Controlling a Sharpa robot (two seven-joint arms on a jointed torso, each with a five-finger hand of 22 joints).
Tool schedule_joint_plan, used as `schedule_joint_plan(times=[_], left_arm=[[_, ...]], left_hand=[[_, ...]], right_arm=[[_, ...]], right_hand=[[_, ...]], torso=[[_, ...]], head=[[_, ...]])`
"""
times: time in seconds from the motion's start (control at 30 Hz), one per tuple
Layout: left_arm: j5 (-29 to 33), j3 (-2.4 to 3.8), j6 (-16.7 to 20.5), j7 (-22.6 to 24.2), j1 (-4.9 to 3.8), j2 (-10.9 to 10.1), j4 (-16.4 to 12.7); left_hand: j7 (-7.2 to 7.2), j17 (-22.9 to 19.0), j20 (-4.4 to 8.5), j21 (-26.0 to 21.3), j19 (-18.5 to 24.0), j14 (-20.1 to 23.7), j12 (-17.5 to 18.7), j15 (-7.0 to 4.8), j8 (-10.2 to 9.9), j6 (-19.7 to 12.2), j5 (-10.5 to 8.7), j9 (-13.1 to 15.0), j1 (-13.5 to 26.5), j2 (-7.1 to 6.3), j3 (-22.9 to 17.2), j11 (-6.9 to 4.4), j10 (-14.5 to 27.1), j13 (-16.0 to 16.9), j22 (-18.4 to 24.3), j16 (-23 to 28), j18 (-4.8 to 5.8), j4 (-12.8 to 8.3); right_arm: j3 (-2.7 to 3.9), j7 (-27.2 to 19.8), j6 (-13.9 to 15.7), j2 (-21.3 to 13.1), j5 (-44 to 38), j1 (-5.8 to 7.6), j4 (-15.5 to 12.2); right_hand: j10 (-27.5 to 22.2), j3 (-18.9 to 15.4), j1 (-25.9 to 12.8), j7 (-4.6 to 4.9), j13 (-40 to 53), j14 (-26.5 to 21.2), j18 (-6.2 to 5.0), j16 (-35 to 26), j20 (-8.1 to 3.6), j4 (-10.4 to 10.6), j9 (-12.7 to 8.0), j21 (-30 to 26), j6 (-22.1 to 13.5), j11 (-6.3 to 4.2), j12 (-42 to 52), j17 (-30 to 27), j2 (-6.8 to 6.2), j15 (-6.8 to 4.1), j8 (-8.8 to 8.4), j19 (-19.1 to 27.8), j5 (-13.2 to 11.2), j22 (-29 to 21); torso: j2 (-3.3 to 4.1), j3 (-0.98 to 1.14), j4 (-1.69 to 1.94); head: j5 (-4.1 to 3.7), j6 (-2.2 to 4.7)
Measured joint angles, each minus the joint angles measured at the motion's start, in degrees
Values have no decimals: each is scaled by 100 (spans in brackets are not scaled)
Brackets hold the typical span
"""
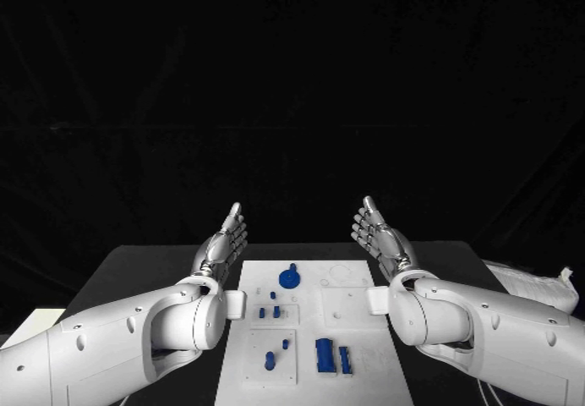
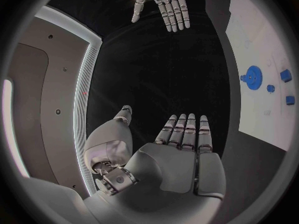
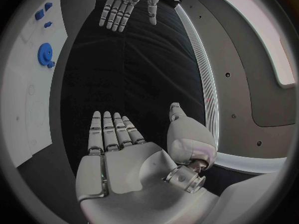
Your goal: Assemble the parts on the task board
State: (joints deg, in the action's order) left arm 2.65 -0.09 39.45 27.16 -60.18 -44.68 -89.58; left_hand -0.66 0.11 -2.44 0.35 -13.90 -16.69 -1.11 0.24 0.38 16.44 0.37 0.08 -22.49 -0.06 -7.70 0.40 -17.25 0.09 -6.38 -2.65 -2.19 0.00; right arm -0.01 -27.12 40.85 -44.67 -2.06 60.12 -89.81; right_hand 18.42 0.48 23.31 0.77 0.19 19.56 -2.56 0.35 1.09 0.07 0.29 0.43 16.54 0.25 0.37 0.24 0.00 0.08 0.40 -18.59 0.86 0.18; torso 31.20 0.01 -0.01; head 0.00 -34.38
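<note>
fingers (image 1: 226,233) of the left hand (image 1: 222,245) are seen stretched out straight and close together, with nothing held; the fingers (image 1: 372,224) of the right hand (image 1: 384,241) are laid out the same way, released and empty. both hands are made of silvery, segmented metal with a smooth pale palm, and each is raised above the black worktop (image 1: 146,262), one on either side of the task board's far end, palms turned toward each other.

the task board (image 1: 319,317) is a flat white rectangular plate lying along the middle of the worktop, its long sides running from near edge to far edge. small raised white blocks and shallow outlines are seen on its surface. a round blue gear (image 1: 290,277) with a toothed rim lies toward the far end. several small blue pegs (image 1: 270,313) stand at mid-board, and a taller blue block (image 1: 325,354) with a narrow blue piece (image 1: 345,359) beside it stands toward the near end. the board's near end is cut off by the edge of the view, and the shapes of the smallest parts are hard to make out.

at the worktop's right edge a pale crumpled thing (image 1: 537,286) is partly seen.
</note>
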Motion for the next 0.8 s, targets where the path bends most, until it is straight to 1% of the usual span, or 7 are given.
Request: schedule_joint_plan(times=[0.07,0.2,0.23,0.3,0.47,0.73,0.8], left_arm=[[-43,1,112,34,3,-3,-17],[-111,3,265,87,3,-5,-21],[-122,3,285,95,3,-5,-21],[-138,3,321,109,3,-5,-22],[-170,3,384,134,3,-5,-23],[-189,3,428,151,3,-5,-23],[-194,3,435,155,4,-5,-25]], left_hand=[[19,-4,72,0,136,155,35,-11,0,-154,0,-1,207,3,71,-13,157,-1,58,81,41,5],[44,-4,166,0,309,383,47,-14,0,-374,0,-1,515,5,165,-26,394,-2,258,160,51,-8],[44,-4,174,0,360,433,50,-21,0,-429,0,0,582,5,190,-24,448,-2,312,160,112,0],[56,-4,195,0,441,535,71,-21,0,-524,0,0,717,6,284,-31,549,-3,406,200,134,-1],[64,-4,226,0,617,747,71,-19,0,-735,0,0,1004,6,554,-39,775,-2,539,211,135,0],[67,-3,244,0,818,991,71,-31,0,-980,1,1,1321,15,677,-36,1028,-1,610,227,134,1],[63,-3,244,1,1277,1387,71,-27,0,-1371,1,2,1622,6,746,-43,1438,-1,626,227,132,2]], right_arm=[[0,-38,78,-1,48,1,-2],[0,-98,191,-4,127,1,-2],[0,-107,208,-4,140,1,-3],[0,-122,237,-4,160,2,-3],[0,-148,288,-4,193,2,-4],[0,-168,324,-4,220,2,-4],[0,-172,329,-4,224,2,-6]], right_hand=[[-167,0,-210,-26,-5,-175,89,0,-34,0,-8,0,-152,-10,0,-5,0,-6,0,167,-10,-4],[-423,-15,-532,-50,-10,-449,88,0,-68,-15,-15,0,-380,-21,0,-12,3,-1,0,427,-36,-8],[-478,-15,-602,-55,-11,-509,89,0,-75,-15,-15,0,-432,-17,0,-13,1,-3,0,479,-36,-9],[-589,-15,-739,-59,-11,-622,177,0,-87,-15,-15,0,-530,-22,0,-15,0,-8,-20,590,-36,-10],[-825,-15,-1039,-69,-11,-877,178,0,-100,-15,-21,-23,-744,-19,0,-17,1,-4,-21,828,-58,-9],[-1096,-15,-1385,-72,-11,-1172,177,0,-100,-15,-22,-23,-986,-22,0,-16,0,-11,-21,1108,-57,-8],[-1323,-15,-1682,-78,-10,-1413,176,0,-106,-15,-22,-23,-1383,-20,0,-16,-5,-8,-21,1334,-57,-8]], torso=[[-1,0,1],[-1,0,1],[-1,0,1],[-1,0,1],[-2,-1,1],[-2,0,1],[-2,-1,1]], head=[[0,0],[0,0],[0,0],[0,0],[0,0],[0,0],[0,0]])
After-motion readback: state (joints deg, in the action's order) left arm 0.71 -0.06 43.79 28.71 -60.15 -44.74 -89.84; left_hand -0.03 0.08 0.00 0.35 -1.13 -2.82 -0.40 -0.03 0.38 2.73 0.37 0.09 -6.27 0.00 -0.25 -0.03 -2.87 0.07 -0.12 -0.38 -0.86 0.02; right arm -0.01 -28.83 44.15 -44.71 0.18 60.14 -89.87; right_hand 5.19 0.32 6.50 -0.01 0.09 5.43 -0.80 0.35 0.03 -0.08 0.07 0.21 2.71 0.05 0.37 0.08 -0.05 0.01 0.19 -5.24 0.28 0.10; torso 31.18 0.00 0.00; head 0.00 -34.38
